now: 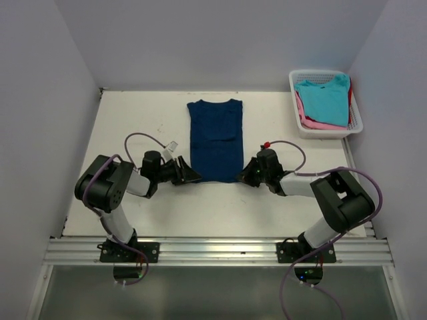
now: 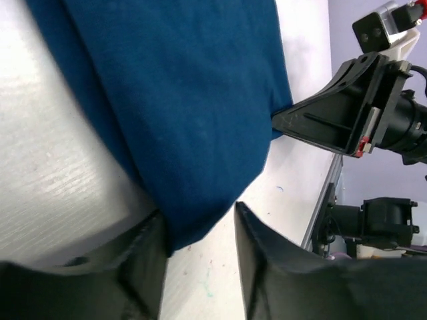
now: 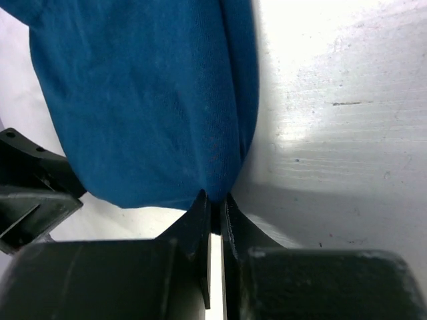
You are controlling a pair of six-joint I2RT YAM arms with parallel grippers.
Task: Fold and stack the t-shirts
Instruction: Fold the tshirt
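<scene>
Navy t-shirt (image 1: pixel 215 137), soft matte cotton folded into a long narrow rectangle, lies flat at the middle of the white table (image 1: pixel 133 127), collar at the far end. The right gripper (image 3: pixel 213 200) pinches the near hem corner, jaws almost together on the cloth. The left gripper (image 2: pixel 198 217) stands partly open around the other near corner, fabric touching one finger. A turquoise t-shirt (image 1: pixel 325 99) and a pink t-shirt (image 1: pixel 313 123) fill the white lattice basket (image 1: pixel 353 127) at the far right.
</scene>
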